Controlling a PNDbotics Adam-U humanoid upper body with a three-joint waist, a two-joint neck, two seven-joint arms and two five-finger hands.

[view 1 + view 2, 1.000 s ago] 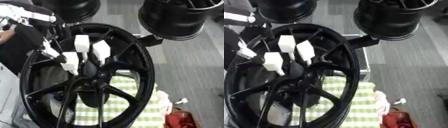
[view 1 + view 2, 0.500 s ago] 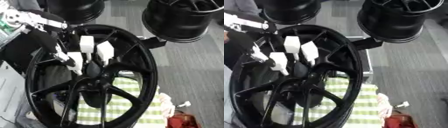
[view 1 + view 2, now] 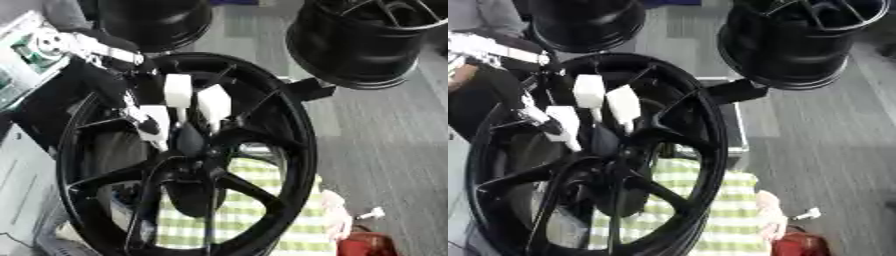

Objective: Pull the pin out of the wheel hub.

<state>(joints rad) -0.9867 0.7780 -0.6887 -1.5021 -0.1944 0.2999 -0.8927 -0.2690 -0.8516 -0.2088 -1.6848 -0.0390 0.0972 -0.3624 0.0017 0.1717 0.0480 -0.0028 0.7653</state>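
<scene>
Three white block-headed pins stand clearly visible around the centre of the black hub beside the left hand, whose black-tipped fingers curl toward the nearest one; whether they grasp it, I cannot tell, so extraction looks unfinished.

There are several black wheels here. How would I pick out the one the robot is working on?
Start at the green-and-white checked cloth near the bottom. Over it stands the large black spoked wheel rim, nearest the camera. Unlike the two black barrel-shaped rims farther back, its thin spokes face you, and the robot hand with black fingertips reaches into its centre.
</scene>
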